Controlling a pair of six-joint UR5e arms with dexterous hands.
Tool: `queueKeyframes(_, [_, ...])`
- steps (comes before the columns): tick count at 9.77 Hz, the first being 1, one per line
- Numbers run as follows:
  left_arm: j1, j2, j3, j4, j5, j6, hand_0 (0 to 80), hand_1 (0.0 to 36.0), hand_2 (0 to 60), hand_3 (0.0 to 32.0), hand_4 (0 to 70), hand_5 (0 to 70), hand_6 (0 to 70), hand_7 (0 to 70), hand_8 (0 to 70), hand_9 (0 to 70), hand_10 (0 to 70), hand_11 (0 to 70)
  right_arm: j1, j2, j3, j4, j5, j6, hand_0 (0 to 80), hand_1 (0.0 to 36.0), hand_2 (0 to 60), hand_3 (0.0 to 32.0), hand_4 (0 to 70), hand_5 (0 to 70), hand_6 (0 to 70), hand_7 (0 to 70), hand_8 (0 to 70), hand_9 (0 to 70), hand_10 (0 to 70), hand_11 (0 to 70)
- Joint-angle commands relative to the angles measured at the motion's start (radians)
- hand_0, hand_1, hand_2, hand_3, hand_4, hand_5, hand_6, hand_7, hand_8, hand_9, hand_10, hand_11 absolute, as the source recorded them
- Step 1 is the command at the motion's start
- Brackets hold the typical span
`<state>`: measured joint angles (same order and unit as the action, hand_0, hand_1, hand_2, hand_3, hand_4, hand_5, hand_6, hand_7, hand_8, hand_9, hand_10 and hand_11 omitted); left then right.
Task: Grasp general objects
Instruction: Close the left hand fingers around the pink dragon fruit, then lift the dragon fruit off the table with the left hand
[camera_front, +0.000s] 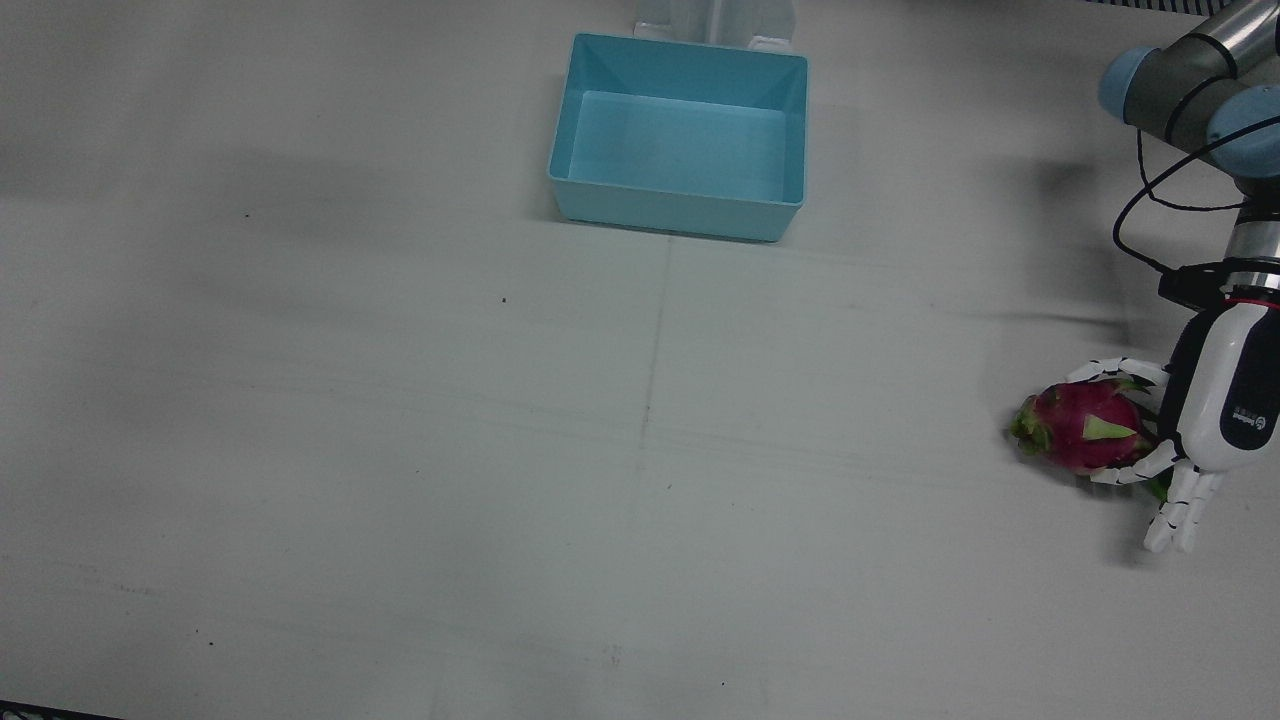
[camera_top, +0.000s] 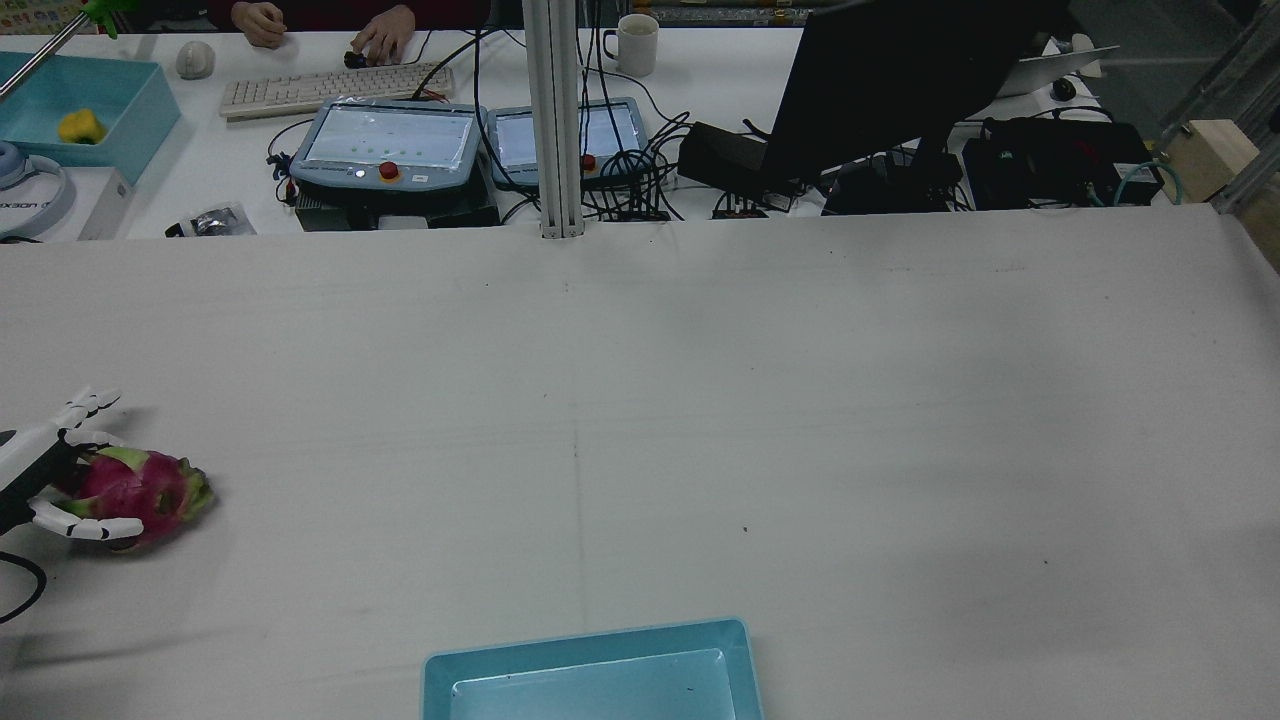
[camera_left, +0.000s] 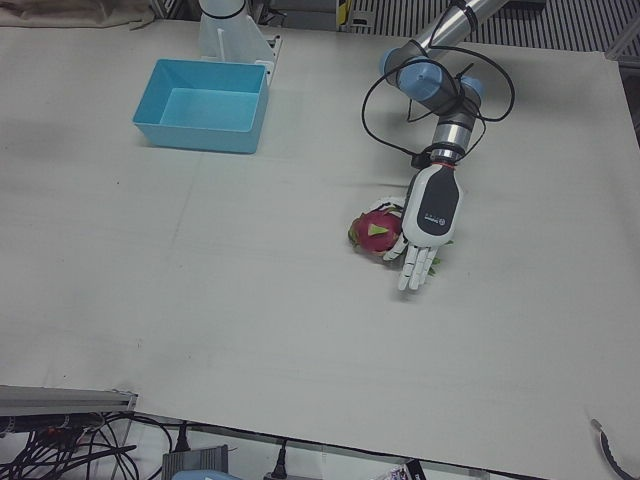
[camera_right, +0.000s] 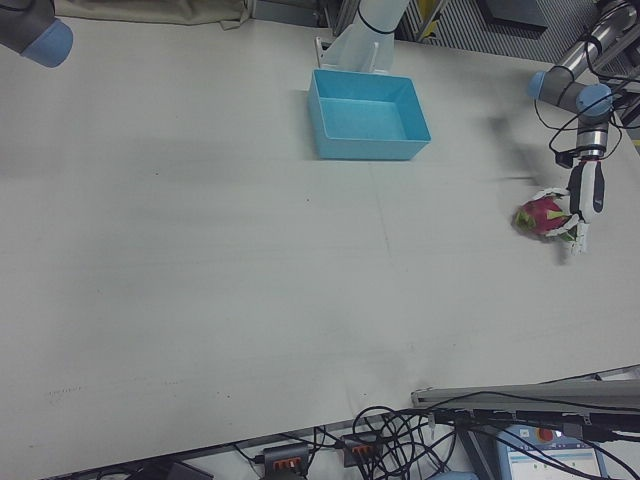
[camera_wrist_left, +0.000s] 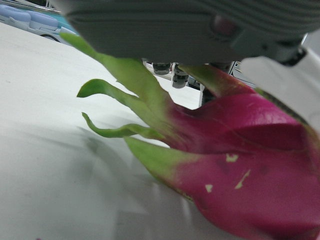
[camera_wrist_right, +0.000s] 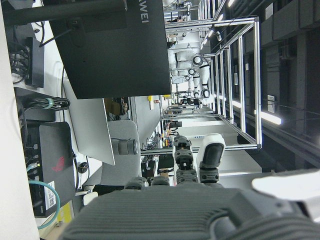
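One magenta, oval dragon fruit with green leafy scales (camera_front: 1085, 427) lies on the smooth matte white table (camera_front: 400, 450) at the robot's left edge — the white-and-black left hand (camera_front: 1215, 420) cups it, two fingers (camera_front: 1112, 370) curled around its sides and the rest stretched out straight. Farther off, mid-table, sits one empty light-blue rectangular plastic bin (camera_front: 680, 135). The right hand's state cannot be told — its camera faces away into the room.

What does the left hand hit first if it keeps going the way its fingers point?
Probably nothing: past the left hand there is only bare table toward the operators' edge. The dragon fruit sits beside its palm, not ahead.
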<state>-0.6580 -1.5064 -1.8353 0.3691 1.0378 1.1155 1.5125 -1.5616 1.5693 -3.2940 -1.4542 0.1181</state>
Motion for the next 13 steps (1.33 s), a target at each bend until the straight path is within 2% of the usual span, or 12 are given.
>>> queueKeyframes(1, [0.000,0.000,0.001,-0.001,-0.013,0.000,46.1,20.2,54.2,0.0,48.3,27.8,0.0,19.1,5.6,2.4,1.8,2.7,0.000,0.000,0.000,0.001,0.000,0.000,0.0,0.0,0.0,0.0,0.0,0.0,0.0,0.0,0.0,0.0,0.0,0.0])
queueKeyframes(3, [-0.006,0.000,-0.022,0.001,-0.015,-0.002,46.7,20.5,52.1,0.0,49.2,26.2,0.0,21.8,6.6,2.9,3.2,5.0,0.000,0.000,0.002,0.001,0.000,-0.002,0.0,0.0,0.0,0.0,0.0,0.0,0.0,0.0,0.0,0.0,0.0,0.0])
queueKeyframes(4, [-0.024,0.000,-0.051,0.013,-0.015,-0.029,45.5,21.1,60.0,0.0,52.6,26.5,0.3,24.1,7.6,3.4,5.1,7.6,0.000,0.000,0.002,-0.001,0.000,0.000,0.0,0.0,0.0,0.0,0.0,0.0,0.0,0.0,0.0,0.0,0.0,0.0])
queueKeyframes(5, [-0.044,0.000,-0.080,0.031,-0.009,-0.099,45.5,21.1,60.0,0.0,52.6,26.5,0.3,24.1,7.6,3.4,5.1,7.6,0.000,0.000,0.002,0.001,0.000,0.000,0.0,0.0,0.0,0.0,0.0,0.0,0.0,0.0,0.0,0.0,0.0,0.0])
queueKeyframes(6, [-0.076,0.000,-0.087,0.037,-0.001,-0.234,41.8,22.8,60.0,0.0,54.8,30.8,3.7,28.7,9.0,4.3,6.8,9.9,0.000,0.000,0.002,-0.001,0.000,0.000,0.0,0.0,0.0,0.0,0.0,0.0,0.0,0.0,0.0,0.0,0.0,0.0])
queueKeyframes(7, [-0.084,-0.017,-0.087,0.059,-0.001,-0.347,41.8,22.8,60.0,0.0,54.8,30.8,3.7,28.7,9.0,4.3,6.8,9.9,0.000,0.000,0.002,0.001,0.000,-0.002,0.0,0.0,0.0,0.0,0.0,0.0,0.0,0.0,0.0,0.0,0.0,0.0])
queueKeyframes(9, [-0.098,-0.073,-0.114,0.051,0.053,-0.474,40.9,22.7,60.0,0.0,53.1,30.9,4.5,29.6,8.8,4.5,6.5,9.5,0.000,0.000,0.002,0.001,0.000,0.000,0.0,0.0,0.0,0.0,0.0,0.0,0.0,0.0,0.0,0.0,0.0,0.0])
queueKeyframes(11, [-0.149,-0.084,-0.111,-0.045,0.139,-0.564,40.8,22.0,60.0,0.0,53.5,30.6,4.6,29.8,9.1,4.5,7.1,10.4,0.000,0.000,0.002,0.001,0.000,0.000,0.0,0.0,0.0,0.0,0.0,0.0,0.0,0.0,0.0,0.0,0.0,0.0])
queueKeyframes(13, [-0.175,-0.107,-0.117,-0.108,0.154,-0.670,42.6,23.3,60.0,0.0,55.1,30.8,5.2,31.8,8.3,4.9,6.9,10.2,0.000,0.000,0.002,-0.001,0.000,0.000,0.0,0.0,0.0,0.0,0.0,0.0,0.0,0.0,0.0,0.0,0.0,0.0])
